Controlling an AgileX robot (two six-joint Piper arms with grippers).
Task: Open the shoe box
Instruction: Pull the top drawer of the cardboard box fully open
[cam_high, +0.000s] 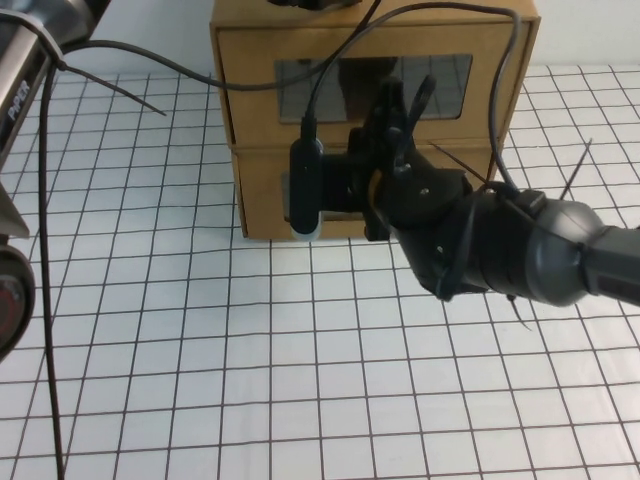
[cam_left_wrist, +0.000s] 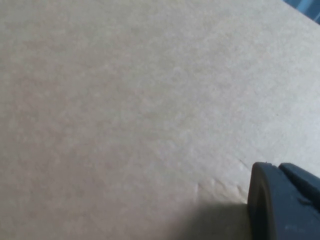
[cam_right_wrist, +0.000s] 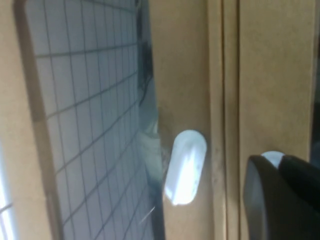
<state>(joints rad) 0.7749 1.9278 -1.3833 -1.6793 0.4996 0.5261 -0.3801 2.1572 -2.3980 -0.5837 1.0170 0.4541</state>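
Note:
Two brown cardboard shoe boxes are stacked at the back of the table, the upper box (cam_high: 370, 40) on the lower box (cam_high: 262, 200). Each front has a clear window. My right gripper (cam_high: 398, 135) is against the box fronts near the seam between them. In the right wrist view it (cam_right_wrist: 280, 165) is shut on a white pull tab (cam_right_wrist: 272, 156), which peeks out past the dark fingers. A second white tab (cam_right_wrist: 185, 167) hangs free beside the other box's window. My left gripper (cam_left_wrist: 285, 200) is close against plain cardboard; it shows as a dark shape (cam_high: 310, 3) on the upper box.
The table (cam_high: 250, 380) has a white gridded cover. The left arm (cam_high: 20, 80) runs along the left edge, and its black cable (cam_high: 45, 300) hangs over the table. More cables (cam_high: 440, 10) cross the upper box.

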